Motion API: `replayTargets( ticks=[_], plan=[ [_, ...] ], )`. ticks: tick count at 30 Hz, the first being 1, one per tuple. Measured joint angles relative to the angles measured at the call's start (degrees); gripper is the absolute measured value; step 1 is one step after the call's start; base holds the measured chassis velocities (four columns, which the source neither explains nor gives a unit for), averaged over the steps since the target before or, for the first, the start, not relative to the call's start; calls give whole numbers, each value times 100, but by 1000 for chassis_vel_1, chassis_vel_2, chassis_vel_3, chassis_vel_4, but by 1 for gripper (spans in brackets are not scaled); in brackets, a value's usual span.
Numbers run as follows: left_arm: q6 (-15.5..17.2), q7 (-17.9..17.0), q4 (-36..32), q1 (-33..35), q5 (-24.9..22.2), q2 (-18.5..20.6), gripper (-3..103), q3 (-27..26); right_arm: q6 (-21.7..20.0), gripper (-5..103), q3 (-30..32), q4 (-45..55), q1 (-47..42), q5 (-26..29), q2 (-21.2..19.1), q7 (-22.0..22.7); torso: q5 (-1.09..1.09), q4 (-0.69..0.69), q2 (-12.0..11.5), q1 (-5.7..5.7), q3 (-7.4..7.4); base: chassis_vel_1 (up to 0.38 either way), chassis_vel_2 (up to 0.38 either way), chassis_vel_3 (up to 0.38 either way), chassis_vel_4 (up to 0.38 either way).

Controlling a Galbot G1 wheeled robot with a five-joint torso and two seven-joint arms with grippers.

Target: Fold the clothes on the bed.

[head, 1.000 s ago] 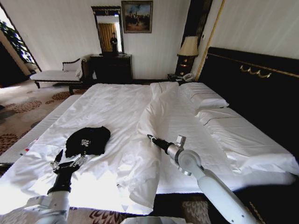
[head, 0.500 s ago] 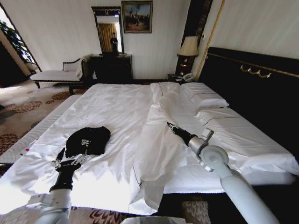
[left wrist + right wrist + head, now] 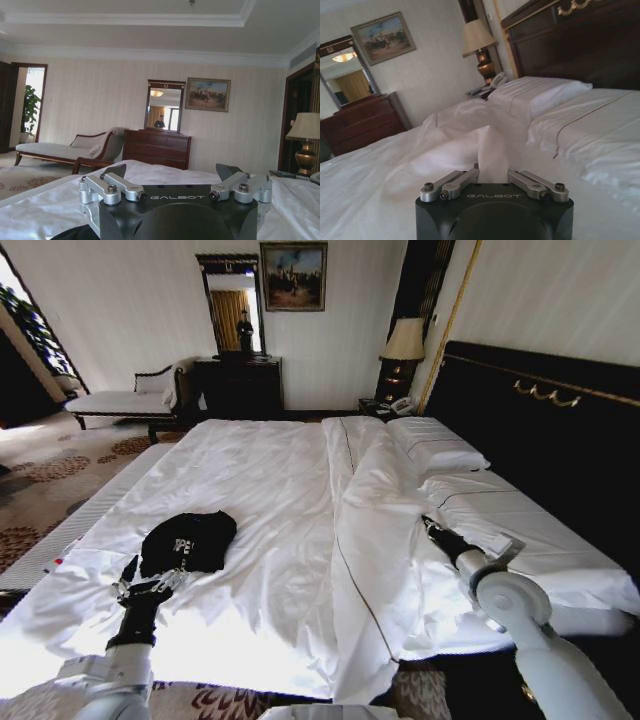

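Fingers (image 3: 492,172) of right gripper (image 3: 428,523) clamped on duvet (image 3: 375,530) fold; left gripper (image 3: 150,585) fingers apart beside T-shirt (image 3: 188,540).

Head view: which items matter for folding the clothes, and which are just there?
Job:
black T-shirt
bed
left pincer, open beside the shirt
right pincer, shut on the duvet

Just there:
pillows
lamp
chaise
mirror
painting
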Motion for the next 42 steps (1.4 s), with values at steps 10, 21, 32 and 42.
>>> replayTargets(
  ticks=[10, 21, 32, 42],
  plan=[
    [6, 7, 117, -188, -31, 106, 100, 89, 156, 1, 686, -33, -593, -610, 585, 34, 0, 1, 0, 0, 0, 0, 0, 0, 0],
    [13, 22, 331, -335, -63, 120, 100, 148, 182, 1, 703, -522, -1095, -933, 1325, 511, -1, 2, 0, 0, 0, 0, 0, 0, 0],
    [-18, 36, 501, -483, -187, 142, 100, 141, 147, 1, 866, -1126, -1520, -1321, 1379, 761, 1, 9, -1, 2, 0, 0, 0, 0, 0],
    [-6, 38, 543, -586, -208, 147, 100, 191, 69, 1, 758, -965, -1666, -1316, 1427, 1103, 0, 5, -1, 2, 0, 0, 0, 0, 0]
  ],
)
